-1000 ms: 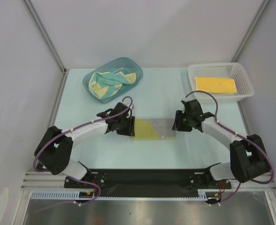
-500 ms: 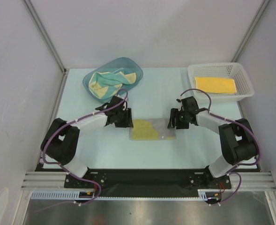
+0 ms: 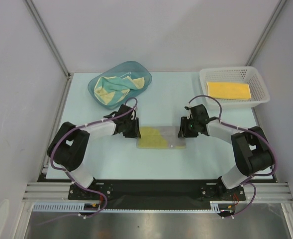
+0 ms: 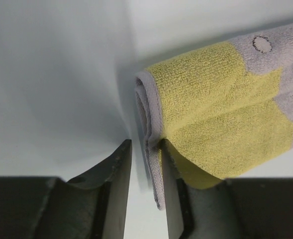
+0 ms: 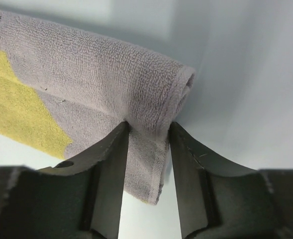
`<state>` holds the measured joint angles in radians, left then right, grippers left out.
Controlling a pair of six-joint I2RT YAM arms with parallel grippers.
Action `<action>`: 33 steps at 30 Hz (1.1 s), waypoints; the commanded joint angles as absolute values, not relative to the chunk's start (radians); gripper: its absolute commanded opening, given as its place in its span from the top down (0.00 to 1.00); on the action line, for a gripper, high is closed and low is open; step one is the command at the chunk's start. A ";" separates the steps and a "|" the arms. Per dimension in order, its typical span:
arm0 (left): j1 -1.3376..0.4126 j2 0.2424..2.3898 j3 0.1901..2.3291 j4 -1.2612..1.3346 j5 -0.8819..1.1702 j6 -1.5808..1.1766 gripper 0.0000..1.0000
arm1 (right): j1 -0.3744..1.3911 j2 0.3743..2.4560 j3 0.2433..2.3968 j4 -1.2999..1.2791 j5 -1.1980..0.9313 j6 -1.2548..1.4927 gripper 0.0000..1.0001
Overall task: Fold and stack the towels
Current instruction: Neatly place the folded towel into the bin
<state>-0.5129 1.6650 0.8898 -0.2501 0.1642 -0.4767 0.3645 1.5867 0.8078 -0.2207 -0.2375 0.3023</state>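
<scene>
Here, one folded towel [image 3: 161, 137], olive-yellow and grey, lies on the table [image 3: 171, 94] at near centre, between two grippers. The left gripper [image 3: 135, 130] is at the towel's left end, its jaws narrowly parted around the rolled hem, with a sliver of table showing beside the cloth. The right gripper [image 3: 182, 130] straddles the right hem; whether it pinches the cloth I cannot tell. Far left, one teal tub [image 3: 121, 64] holds crumpled towels [image 3: 117, 87], their count unclear. Far right, one white basket [image 3: 259, 82] holds one flat yellow towel [image 3: 228, 90].
</scene>
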 commanded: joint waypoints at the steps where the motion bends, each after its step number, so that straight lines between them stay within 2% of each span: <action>1: -0.514 1.669 0.873 -0.259 0.129 -0.503 0.66 | 0.399 1.559 0.773 -0.259 -0.204 0.330 0.57; 3: -0.512 1.666 0.868 -0.261 0.132 -0.514 0.67 | 0.422 1.543 0.756 -0.249 -0.173 0.345 0.61; 4: -0.512 1.667 0.864 -0.264 0.133 -0.518 0.68 | 0.422 1.537 0.749 -0.245 -0.167 0.348 0.70; 6: -0.514 1.658 0.859 -0.265 0.133 -0.531 0.69 | 0.422 1.517 0.752 -0.245 -0.149 0.353 0.79; 8: -0.514 1.654 0.851 -0.267 0.135 -0.541 0.71 | 0.422 1.502 0.770 -0.274 -0.118 0.354 0.95; 9: -0.514 1.652 0.850 -0.264 0.133 -0.549 0.71 | 0.423 1.493 0.808 -0.290 -0.112 0.354 1.00; 14: -0.514 1.637 0.842 -0.235 0.169 -0.592 0.72 | 0.454 1.488 0.917 -0.411 -0.081 0.339 1.00; 16: -0.514 1.620 0.876 -0.282 0.132 -0.586 0.63 | 0.454 1.508 0.968 -0.464 -0.060 0.330 1.00; 21: -0.514 1.560 1.020 -0.498 -0.110 -0.548 0.53 | 0.451 1.586 1.089 -0.560 0.000 0.279 1.00; 25: -0.514 1.497 1.127 -0.601 -0.216 -0.500 0.51 | 0.424 1.670 1.233 -0.636 0.000 0.221 1.00; 33: -0.511 1.433 1.154 -0.650 -0.183 -0.419 0.48 | 0.315 1.845 1.575 -0.851 0.000 0.077 1.00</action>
